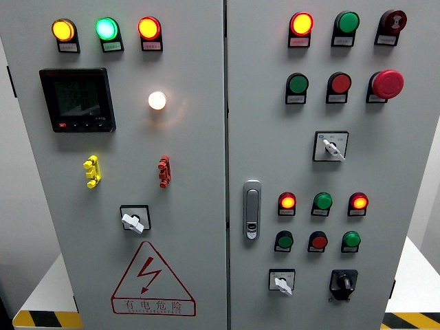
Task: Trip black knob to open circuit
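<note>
A grey electrical control cabinet (pixel 192 227) fills the head view, its two doors closed side by side. Neither robot hand appears in the picture, so how wide either one stands cannot be told, and no place can be given relative to a hand.

The black knob (pixel 343 282) sits at the lower right of the right door, in the bottom row, just right of a white-handled selector switch (pixel 282 282). Above that pair run two rows of small round lamps and buttons, with a lit red lamp (pixel 287 201) at the left end of the upper row. Higher on the same door are a second white-handled switch (pixel 331 146), a red mushroom button (pixel 387 84) and, at top left, a glowing red-and-yellow lamp (pixel 301 24). A silver door latch (pixel 252 210) stands near the door's left edge.

On the left door, three lamps glow yellow, green (pixel 106 29) and red across the top, above a dark digital meter (pixel 77 100) and a bright white lamp (pixel 157 100). Below them are a yellow terminal (pixel 91 171), a red terminal (pixel 163 171), another white-handled switch (pixel 133 220) and a red triangular warning sign (pixel 152 280) with a lightning bolt.
</note>
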{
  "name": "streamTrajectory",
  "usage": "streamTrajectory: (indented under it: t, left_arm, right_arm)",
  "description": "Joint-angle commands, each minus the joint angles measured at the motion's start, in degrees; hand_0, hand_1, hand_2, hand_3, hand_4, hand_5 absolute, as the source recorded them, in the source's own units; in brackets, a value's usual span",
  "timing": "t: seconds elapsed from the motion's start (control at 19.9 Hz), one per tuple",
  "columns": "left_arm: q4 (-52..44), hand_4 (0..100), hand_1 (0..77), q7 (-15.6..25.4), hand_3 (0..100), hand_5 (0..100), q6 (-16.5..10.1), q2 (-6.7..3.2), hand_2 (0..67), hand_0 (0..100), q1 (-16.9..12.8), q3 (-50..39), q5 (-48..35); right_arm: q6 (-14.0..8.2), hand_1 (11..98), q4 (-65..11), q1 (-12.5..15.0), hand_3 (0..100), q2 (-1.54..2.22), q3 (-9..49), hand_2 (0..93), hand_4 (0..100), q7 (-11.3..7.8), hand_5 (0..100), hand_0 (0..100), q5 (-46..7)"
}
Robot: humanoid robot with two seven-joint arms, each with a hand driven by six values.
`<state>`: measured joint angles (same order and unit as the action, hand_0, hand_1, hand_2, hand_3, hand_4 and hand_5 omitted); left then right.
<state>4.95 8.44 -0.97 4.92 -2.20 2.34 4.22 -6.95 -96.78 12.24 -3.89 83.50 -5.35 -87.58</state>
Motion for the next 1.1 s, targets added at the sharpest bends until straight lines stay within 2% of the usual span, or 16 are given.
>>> streamTrajectory:
  t: [0.0,0.1,0.15,0.25,0.35,0.5,0.6,0.7,1.05]
  left_arm:
    - [0.1,7,3.5,0.0,21,2,0.0,0.00,12.6,0,0.0,-0.1,0.0]
    - [0.0,7,3.7,0.0,21,2,0.0,0.00,12.6,0,0.0,0.0,0.0]
    - [0.0,7,3.7,0.0,21,2,0.0,0.00,12.7,0,0.0,0.0,0.0]
    - [0.0,7,3.7,0.0,21,2,0.0,0.00,12.6,0,0.0,0.0,0.0]
    - [0.0,7,3.6,0.0,21,2,0.0,0.00,12.7,0,0.0,0.0,0.0]
    - [0.1,7,3.8,0.0,21,2,0.0,0.09,12.7,0,0.0,0.0,0.0]
    - [0.0,7,3.8,0.0,21,2,0.0,0.09,12.7,0,0.0,0.0,0.0]
    - [0.1,7,3.8,0.0,21,2,0.0,0.00,12.7,0,0.0,-0.1,0.0]
    - [0.0,7,3.4,0.0,21,2,0.0,0.00,12.7,0,0.0,0.0,0.0]
  right_arm:
    - [0.0,60.3,-0.1,-0.7,84,-0.41,-0.8,2.8,88,0.08,100,79,-0.8]
    - [0.0,60.1,-0.1,-1.2,85,-0.33,-1.0,2.7,88,0.16,100,80,-1.5]
    - [0.0,60.0,-0.1,-2.0,85,-0.42,-1.3,2.6,88,0.34,100,80,-1.6]
    - [0.0,59.7,0.1,-4.4,85,-0.24,-2.0,2.6,89,2.00,100,80,-1.7]
    - [0.0,59.6,1.8,-6.6,85,0.02,-2.0,2.5,89,2.36,100,81,-1.8]
    - [0.0,59.5,4.0,-9.5,86,-0.41,-2.2,2.5,89,2.80,100,81,-1.7]
    - [0.0,59.4,4.4,-10.2,86,-0.50,-2.3,2.5,89,2.89,100,81,-1.7]
    - [0.0,59.4,6.1,-12.0,86,-0.77,-2.2,2.5,89,3.15,100,81,-1.5]
    - [0.0,58.4,8.1,-15.1,86,-0.94,-3.4,2.5,89,3.85,100,82,-1.3]
